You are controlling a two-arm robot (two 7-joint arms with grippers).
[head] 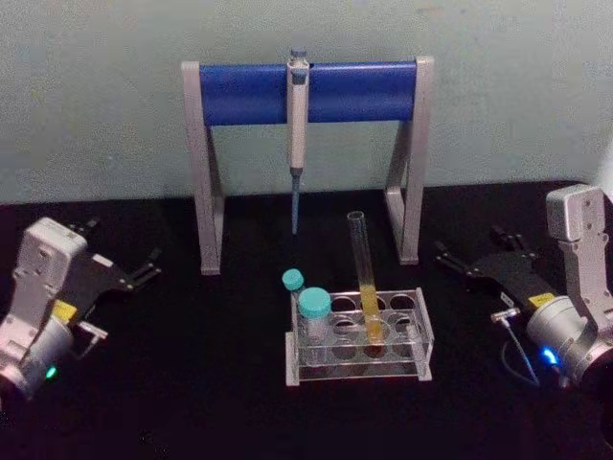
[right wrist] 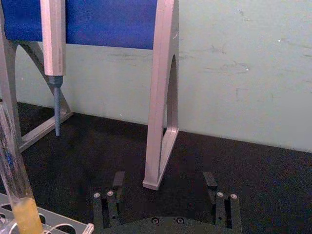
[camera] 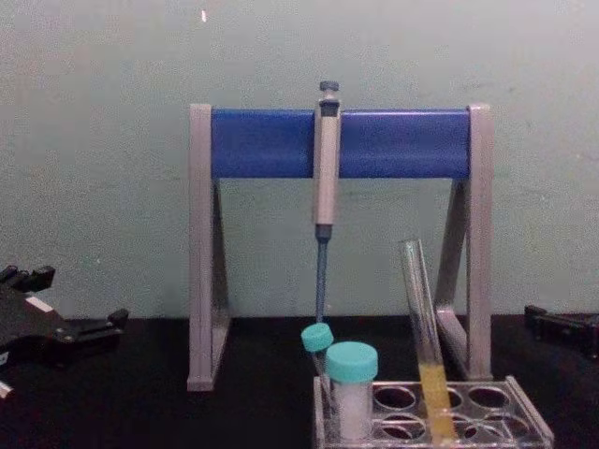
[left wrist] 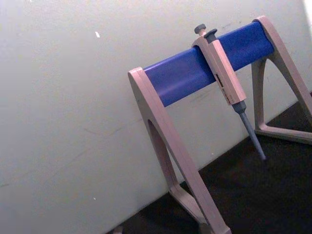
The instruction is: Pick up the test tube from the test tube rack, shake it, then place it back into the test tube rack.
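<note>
The right end effector (head: 450,259), fingers apart, is sitting beside the test tube rack (head: 421,335); it should be gripping the leaning test tube (head: 363,259) above its liquid.

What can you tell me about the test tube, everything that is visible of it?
The test tube is a long, thin tube of clear glass with an open top and no cap. Yellow liquid fills its lower part. It stands in a hole of the test tube rack, leaning a little instead of standing straight. It rises well above the rack's top. In these views only the rack touches it.
</note>
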